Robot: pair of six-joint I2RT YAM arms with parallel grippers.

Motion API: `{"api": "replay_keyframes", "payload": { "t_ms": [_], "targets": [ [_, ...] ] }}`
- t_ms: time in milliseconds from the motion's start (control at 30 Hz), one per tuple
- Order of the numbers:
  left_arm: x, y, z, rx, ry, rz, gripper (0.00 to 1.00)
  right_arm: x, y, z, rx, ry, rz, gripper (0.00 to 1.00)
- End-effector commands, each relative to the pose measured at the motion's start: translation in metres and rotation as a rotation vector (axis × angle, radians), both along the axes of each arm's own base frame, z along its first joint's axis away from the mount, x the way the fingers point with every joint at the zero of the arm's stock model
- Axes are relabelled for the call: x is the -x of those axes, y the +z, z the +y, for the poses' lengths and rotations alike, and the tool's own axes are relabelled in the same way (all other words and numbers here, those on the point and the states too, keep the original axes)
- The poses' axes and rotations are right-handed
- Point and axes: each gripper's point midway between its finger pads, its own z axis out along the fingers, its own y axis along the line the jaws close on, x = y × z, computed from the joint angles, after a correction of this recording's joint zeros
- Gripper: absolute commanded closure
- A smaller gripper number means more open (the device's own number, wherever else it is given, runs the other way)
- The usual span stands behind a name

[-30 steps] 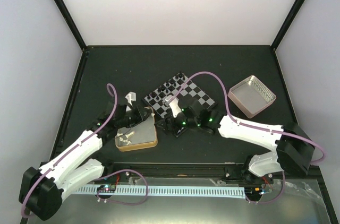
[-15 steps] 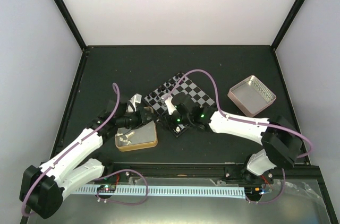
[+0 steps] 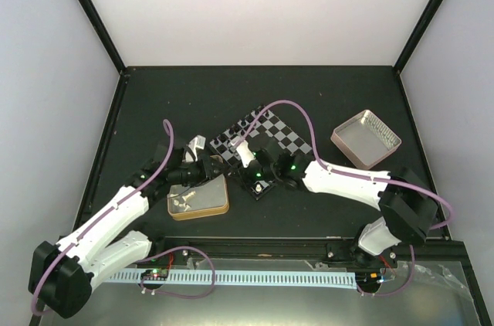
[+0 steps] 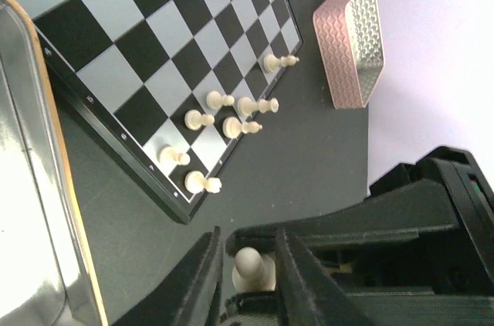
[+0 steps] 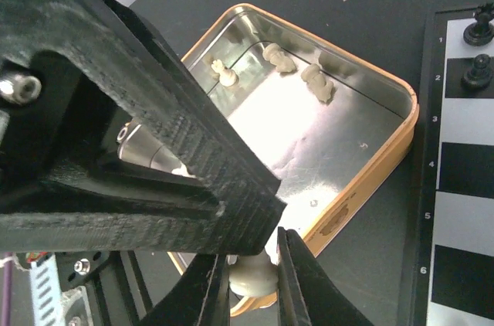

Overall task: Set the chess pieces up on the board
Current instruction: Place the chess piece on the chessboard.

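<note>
A cream-white pawn sits between both grippers, just off the near-left corner of the board and beside the tin. My right gripper is shut on the pawn's base. My left gripper stands slightly open around the same pawn, with a gap showing on one side. The two grippers meet nose to nose, the left gripper against the right gripper. Several white pieces stand along one edge of the board. Black pieces stand on the opposite edge.
The gold-rimmed tin lies open under the grippers with a few white pieces inside. A pinkish tray sits right of the board. The left gripper's finger fills much of the right wrist view.
My right gripper has moved left to meet the left one and shut on the pawn. The left gripper's jaws have eased apart from being shut.
</note>
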Motion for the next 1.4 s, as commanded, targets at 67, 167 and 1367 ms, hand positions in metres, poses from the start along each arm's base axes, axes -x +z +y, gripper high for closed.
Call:
{"api": "replay_keyframes", "payload": {
  "t_ms": [67,167,1367],
  "targets": [
    [0.012,0.03,-0.012,0.073,-0.094,-0.017,0.69,0.0,0.029,-0.004,-0.092,0.082,-0.182,0.98],
    [0.017,0.033,-0.017,0.103,-0.13,-0.001,0.69,0.003,0.034,-0.008,-0.108,0.111,-0.234,0.98],
    [-0.044,0.038,-0.026,-0.229,-0.098,-0.241,0.98,-0.067,0.014,-0.145,-0.006,-0.57,-0.078,0.35]
  ]
}}
